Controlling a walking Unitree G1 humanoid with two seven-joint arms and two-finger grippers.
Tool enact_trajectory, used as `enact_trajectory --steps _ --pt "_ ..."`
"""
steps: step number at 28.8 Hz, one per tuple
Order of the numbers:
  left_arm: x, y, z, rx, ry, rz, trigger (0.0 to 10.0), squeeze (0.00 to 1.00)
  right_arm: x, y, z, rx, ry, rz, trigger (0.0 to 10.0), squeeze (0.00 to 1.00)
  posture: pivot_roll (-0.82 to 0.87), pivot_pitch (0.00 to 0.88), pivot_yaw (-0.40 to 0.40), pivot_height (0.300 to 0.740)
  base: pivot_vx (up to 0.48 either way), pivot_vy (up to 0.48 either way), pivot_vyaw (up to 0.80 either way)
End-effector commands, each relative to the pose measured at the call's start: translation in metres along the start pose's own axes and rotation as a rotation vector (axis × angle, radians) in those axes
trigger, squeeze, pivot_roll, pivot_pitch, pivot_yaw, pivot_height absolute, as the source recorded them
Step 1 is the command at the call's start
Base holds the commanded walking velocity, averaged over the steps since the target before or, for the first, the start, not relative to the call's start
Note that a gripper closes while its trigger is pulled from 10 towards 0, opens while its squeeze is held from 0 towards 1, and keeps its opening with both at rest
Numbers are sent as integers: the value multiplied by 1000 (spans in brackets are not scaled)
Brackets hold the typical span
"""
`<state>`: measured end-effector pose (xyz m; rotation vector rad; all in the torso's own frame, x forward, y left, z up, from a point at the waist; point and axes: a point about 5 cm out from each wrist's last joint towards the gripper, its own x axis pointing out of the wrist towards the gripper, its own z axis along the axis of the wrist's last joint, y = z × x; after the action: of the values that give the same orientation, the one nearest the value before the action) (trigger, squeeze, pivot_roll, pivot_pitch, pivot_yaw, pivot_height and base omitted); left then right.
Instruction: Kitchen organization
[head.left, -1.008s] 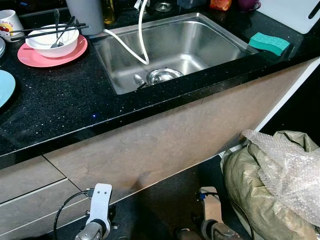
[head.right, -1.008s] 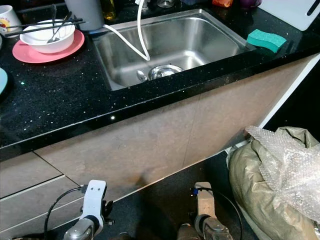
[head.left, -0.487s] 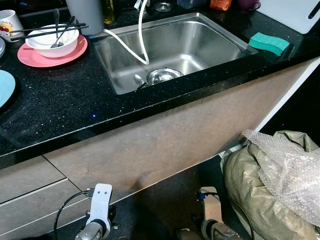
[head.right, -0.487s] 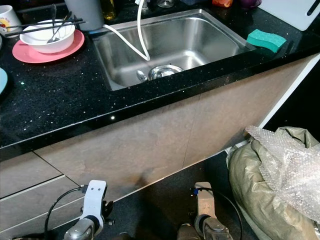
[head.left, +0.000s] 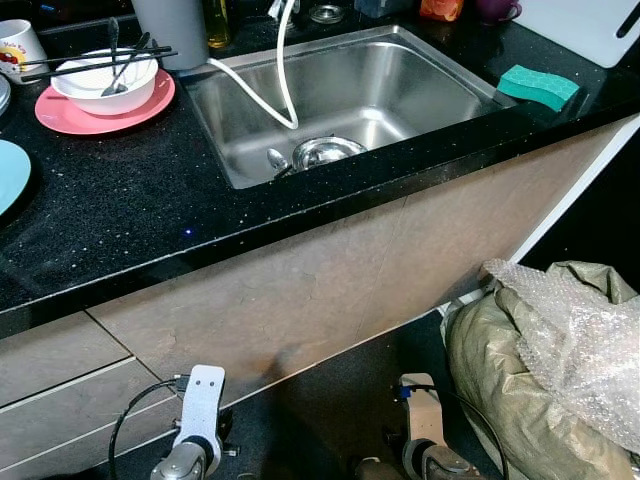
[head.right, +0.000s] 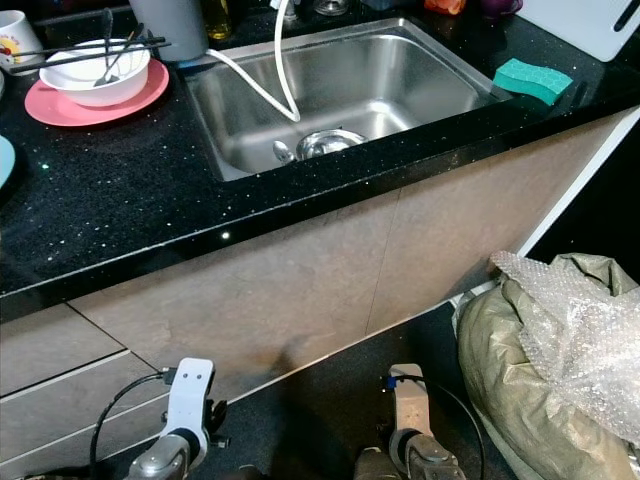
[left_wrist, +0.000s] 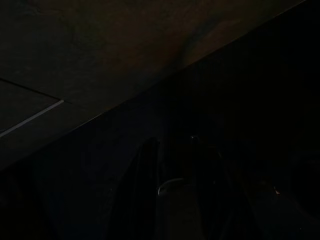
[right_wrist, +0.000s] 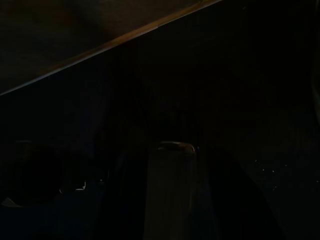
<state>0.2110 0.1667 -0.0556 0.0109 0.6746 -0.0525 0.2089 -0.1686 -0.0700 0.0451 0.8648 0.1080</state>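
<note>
A black speckled stone worktop (head.left: 120, 210) carries one rectangular stainless steel sink (head.left: 420, 75) set into it. Inside the sink lie the round steel drain and one steel spoon (head.left: 277, 160) just beside it, while one white hose (head.left: 283, 70) hangs down into the basin. At the sink's right, on the worktop edge, sits one green rectangular sponge (head.left: 539, 86). At the sink's left stands one pink round plate (head.left: 70, 113) bearing one white bowl (head.left: 95, 92); two dark chopsticks (head.left: 60, 64) lie across that bowl and two metal utensils lean in it. One white printed mug (head.left: 18, 44) stands behind the plate, one grey cylindrical container (head.left: 170, 30) stands beside it, and one pale blue plate (head.left: 10, 172) lies at the far left edge. Below the worktop, by the beige cabinet front (head.left: 330, 280), both arms hang idle; the left tool (left_wrist: 172, 190) and the right tool (right_wrist: 167, 185) sit in deep shade, and I cannot tell how their fingers stand. One olive sack (head.left: 510, 390) topped with clear bubble wrap (head.left: 585, 330) rests on the dark floor at the right.
</note>
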Motion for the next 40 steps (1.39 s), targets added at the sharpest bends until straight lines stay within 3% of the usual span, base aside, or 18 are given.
enact_trajectory --steps 1,35,40 --pt "-3 1 -9 -13 30 8 10000 0 0 1 -5 4 19 1 10000 0 12 154 -1 740 0 0 0" --pt "-2 1 -7 -13 24 8 10000 0 0 3 -5 5 16 4 10000 0 14 150 0 740 0 0 0" --pt "-2 5 -3 -11 -14 39 10000 0 0 3 -3 8 8 4 10000 0 14 150 0 740 0 0 0"
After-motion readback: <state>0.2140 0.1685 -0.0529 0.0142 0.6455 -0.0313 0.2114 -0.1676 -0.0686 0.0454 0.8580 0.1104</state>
